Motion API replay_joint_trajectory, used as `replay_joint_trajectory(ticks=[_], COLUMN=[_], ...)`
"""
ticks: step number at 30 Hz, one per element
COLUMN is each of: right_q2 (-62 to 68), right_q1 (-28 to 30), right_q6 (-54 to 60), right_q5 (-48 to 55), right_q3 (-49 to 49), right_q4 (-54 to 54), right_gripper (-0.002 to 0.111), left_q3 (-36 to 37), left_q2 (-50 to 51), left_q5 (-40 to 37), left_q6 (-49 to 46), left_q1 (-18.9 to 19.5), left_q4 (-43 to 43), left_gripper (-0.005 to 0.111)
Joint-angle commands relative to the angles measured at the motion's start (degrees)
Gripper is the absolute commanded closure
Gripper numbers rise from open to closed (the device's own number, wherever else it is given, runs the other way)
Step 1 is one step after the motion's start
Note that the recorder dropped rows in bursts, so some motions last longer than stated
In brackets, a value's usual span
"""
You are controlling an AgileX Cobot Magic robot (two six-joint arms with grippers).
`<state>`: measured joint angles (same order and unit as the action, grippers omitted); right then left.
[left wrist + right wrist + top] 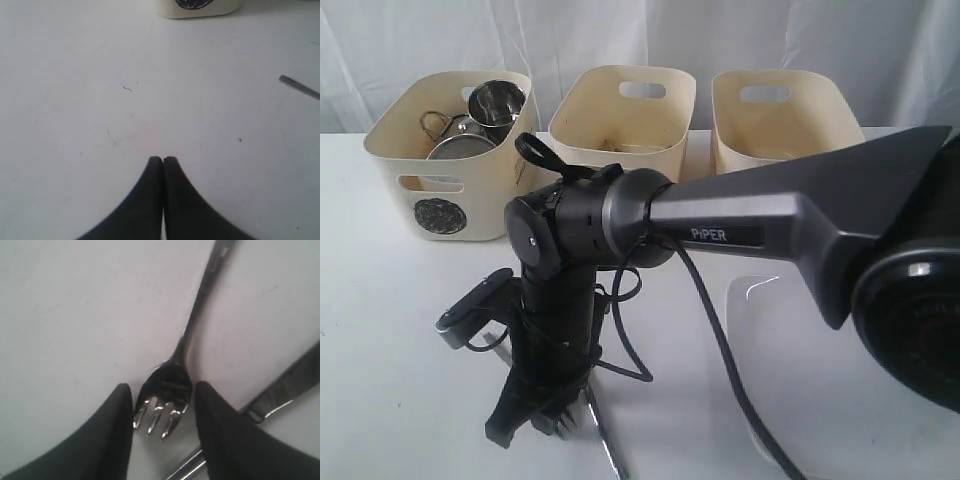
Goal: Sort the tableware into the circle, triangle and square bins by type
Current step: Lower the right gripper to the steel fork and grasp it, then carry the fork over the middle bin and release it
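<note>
Nearest the lens: bulky dark grey right arm [790, 215], stretched from the right edge across the middle, wrist folded downward toward the white table [390, 380]. Right gripper [162, 386] pointing down, black fingers [112, 440] spread and straddling the tined head of a shiny steel fork [167, 390]; contact with the tines hard to judge, probably none, but closing to grasp rather than releasing. Fork flat on the table, tines between the fingers, handle leading straight away from the gripper along the long axis. Second flat steel utensil [290, 382] lying just beside, slanted, crowding one finger. Large white square plate [770, 330] near the gripper, toward the right of the exterior view. Left gripper [163, 162] clenched on nothing, over bare table, open room all round. Three cream plastic tubs [620, 130] lined along the back, leftmost marked with a black scribbled circle [440, 215] and holding steel cups [498, 100].
</note>
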<state>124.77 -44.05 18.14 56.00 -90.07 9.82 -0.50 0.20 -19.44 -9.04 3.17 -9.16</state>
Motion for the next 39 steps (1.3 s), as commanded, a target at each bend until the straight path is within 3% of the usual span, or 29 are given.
replay_joint_trajectory(ticks=[1,2,17,22,27,33,39], right_q2=[2.3,2.2,-10.0,-13.2,-14.4,-14.4,-12.9], right_q1=[-0.1,-0.1,0.1,0.5,3.9,12.0,18.3], right_q6=[-1.8,-1.8,-1.8,-8.8,-23.8,-35.1,-40.6], right_q5=[-2.2,-2.2,-2.2,-4.6,-12.5,-25.3,-45.7], right_q3=[0.5,0.5,-2.7,-2.7,-2.7,-2.7,-2.5], right_q4=[-0.6,-0.6,-3.1,-16.5,-34.8,-34.9,-35.0], right_gripper=[0.101,0.108,0.108,0.108,0.108,0.108,0.108], left_q3=[0.5,0.5,0.5,0.5,0.5,0.5,0.5], left_q2=[-0.2,-0.2,-0.2,-0.2,-0.2,-0.2,-0.2], left_q5=[-0.6,-0.6,-0.6,-0.6,-0.6,-0.6,-0.6], left_q6=[0.0,0.0,0.0,0.0,0.0,0.0,0.0], left_q1=[0.1,0.1,0.1,0.1,0.1,0.1,0.1], left_q4=[-0.4,-0.4,-0.4,-0.4,-0.4,-0.4,-0.4], left_gripper=[0.107,0.107,0.107,0.107,0.107,0.107,0.107])
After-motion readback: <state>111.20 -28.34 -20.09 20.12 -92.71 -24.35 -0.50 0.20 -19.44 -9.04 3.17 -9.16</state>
